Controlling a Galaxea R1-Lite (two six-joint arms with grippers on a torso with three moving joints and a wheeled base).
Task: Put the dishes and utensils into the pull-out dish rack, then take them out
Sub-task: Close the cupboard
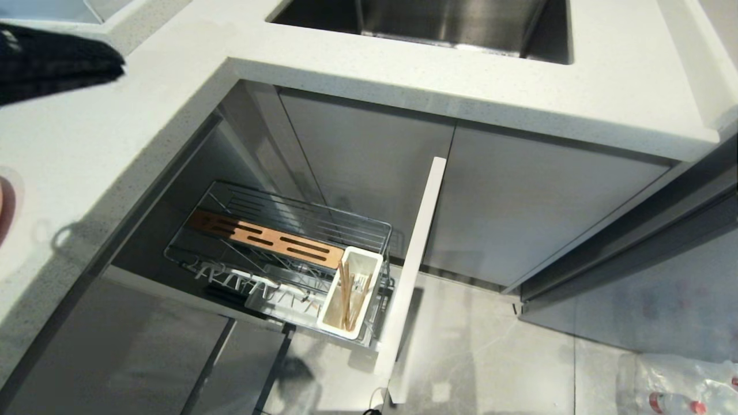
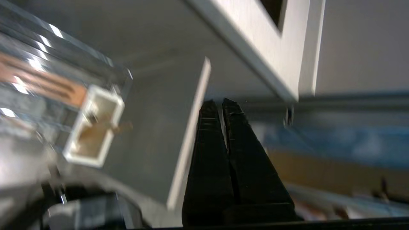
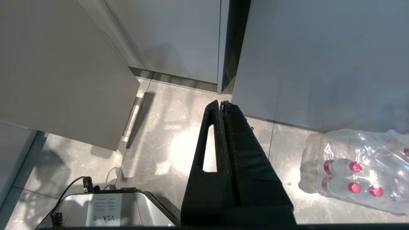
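Note:
The pull-out dish rack (image 1: 300, 222) stands drawn out under the counter, with its brown wooden strip (image 1: 265, 236), white cutlery box (image 1: 353, 291) and pale drawer front (image 1: 416, 259). The chopsticks (image 1: 346, 300) stand in the box; something grey beside them may be the spoon. A pink sliver at the head view's left edge looks like the plate (image 1: 3, 210) on the counter. The bowl is out of view. My left gripper (image 2: 220, 103) is shut and empty, off to one side of the cutlery box (image 2: 92, 127). My right gripper (image 3: 222, 103) hangs shut and empty over the floor.
A steel sink (image 1: 438, 23) is set into the white counter (image 1: 403, 69) above the rack. A dark blurred shape (image 1: 52, 57) lies over the counter's far left. A wrapped pack of water bottles (image 1: 680, 380) sits on the floor at right. Grey cabinet doors (image 1: 519, 196) stand behind the rack.

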